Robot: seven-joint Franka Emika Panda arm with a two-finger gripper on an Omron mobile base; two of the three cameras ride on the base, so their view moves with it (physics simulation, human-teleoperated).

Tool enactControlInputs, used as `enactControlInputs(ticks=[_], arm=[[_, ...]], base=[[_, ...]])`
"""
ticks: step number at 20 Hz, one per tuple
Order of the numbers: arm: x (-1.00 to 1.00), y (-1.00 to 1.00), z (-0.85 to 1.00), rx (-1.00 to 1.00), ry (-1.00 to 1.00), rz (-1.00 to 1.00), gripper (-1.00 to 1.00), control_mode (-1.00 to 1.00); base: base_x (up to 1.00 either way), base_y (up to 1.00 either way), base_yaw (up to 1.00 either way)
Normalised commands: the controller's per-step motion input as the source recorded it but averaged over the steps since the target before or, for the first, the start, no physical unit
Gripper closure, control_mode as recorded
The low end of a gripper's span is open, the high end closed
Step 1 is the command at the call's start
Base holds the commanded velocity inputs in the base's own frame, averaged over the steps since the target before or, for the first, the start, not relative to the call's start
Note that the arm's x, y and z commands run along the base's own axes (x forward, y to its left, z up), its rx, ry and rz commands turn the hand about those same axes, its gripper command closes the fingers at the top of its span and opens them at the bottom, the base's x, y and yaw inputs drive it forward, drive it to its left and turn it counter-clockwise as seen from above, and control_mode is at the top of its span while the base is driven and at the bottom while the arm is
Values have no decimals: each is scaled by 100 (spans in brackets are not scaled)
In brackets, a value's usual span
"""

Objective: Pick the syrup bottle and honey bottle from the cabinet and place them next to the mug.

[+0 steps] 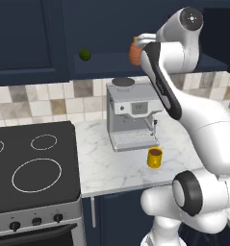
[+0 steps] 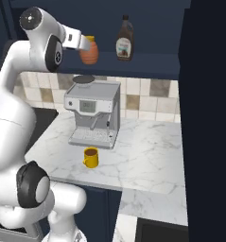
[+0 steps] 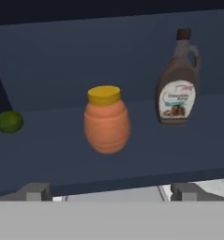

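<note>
The orange honey bottle [image 3: 106, 123] with its yellow lid stands on the shelf of the navy cabinet [image 3: 48, 150], straight ahead of my gripper [image 3: 111, 192]. The gripper is open, its fingertips [image 3: 34, 191] wide apart and short of the bottle, with nothing between them. To the bottle's right on the same shelf is the dark brown syrup bottle [image 3: 177, 89] with a pale label. From the right base view my gripper [image 2: 82, 43] is just left of the honey bottle [image 2: 89, 52], the syrup bottle [image 2: 125, 45] beyond it. The yellow mug [image 2: 91, 157] sits on the counter below, also mug [image 1: 155, 157].
A green lime [image 3: 9, 122] lies on the shelf left of the honey bottle. A grey coffee machine [image 2: 93, 113] stands on the marble counter [image 2: 147, 151] behind the mug. A black stovetop [image 1: 34, 163] is to the left and a tall dark panel [image 2: 209, 118] bounds the counter's right.
</note>
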Motion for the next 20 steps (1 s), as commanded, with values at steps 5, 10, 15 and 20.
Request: enactControlInputs(ticks=[5,10,15,20], arm=[[44,1,-5,0,0,2,-100,-100],[41,0,1,0,8,9,-100,-100],[20,0,2,0,6,8,-100,-100],[19,0,0,0,0,0,-100,-100]], base=[[0,0,0],[0,0,0],[0,0,0],[0,0,0]])
